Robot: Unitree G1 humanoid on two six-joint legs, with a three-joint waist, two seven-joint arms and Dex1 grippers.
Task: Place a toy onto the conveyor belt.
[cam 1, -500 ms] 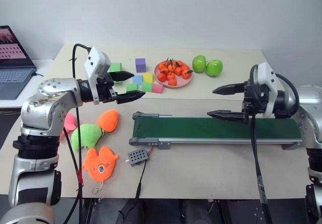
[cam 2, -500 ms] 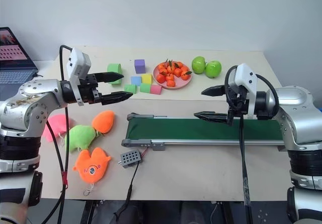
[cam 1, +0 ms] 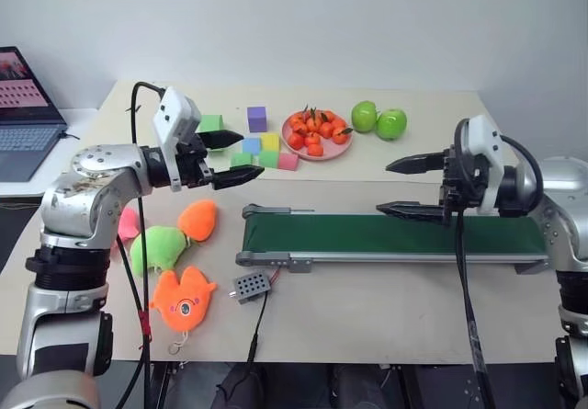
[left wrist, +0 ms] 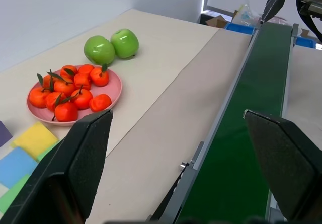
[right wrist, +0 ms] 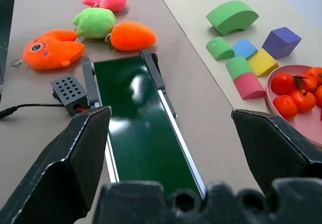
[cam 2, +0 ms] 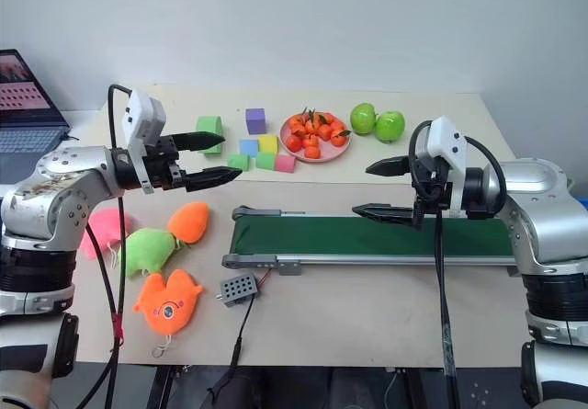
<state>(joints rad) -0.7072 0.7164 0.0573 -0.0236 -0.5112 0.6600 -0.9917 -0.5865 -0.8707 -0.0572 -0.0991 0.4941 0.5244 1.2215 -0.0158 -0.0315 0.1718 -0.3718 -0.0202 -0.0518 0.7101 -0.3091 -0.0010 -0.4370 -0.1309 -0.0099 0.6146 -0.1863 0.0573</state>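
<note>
Tabletop (cam 1: 367, 308), four plush toys, roughly ten tangerines, both grippers' fingers wide open, empty.

Lime-green plush (cam 1: 158, 248) just behind toy (cam 1: 181, 297)

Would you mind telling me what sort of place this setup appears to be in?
Probably a robotics lab or test bench: a small tabletop conveyor belt beside plush toys such as the orange fish, foam blocks, and a laptop on a side desk.

Green conveyor belt (left wrist: 241, 148), pink plate (left wrist: 113, 90) of oranges (left wrist: 68, 90), two apples (left wrist: 110, 45), perhaps foam blocks (left wrist: 22, 151)
</note>
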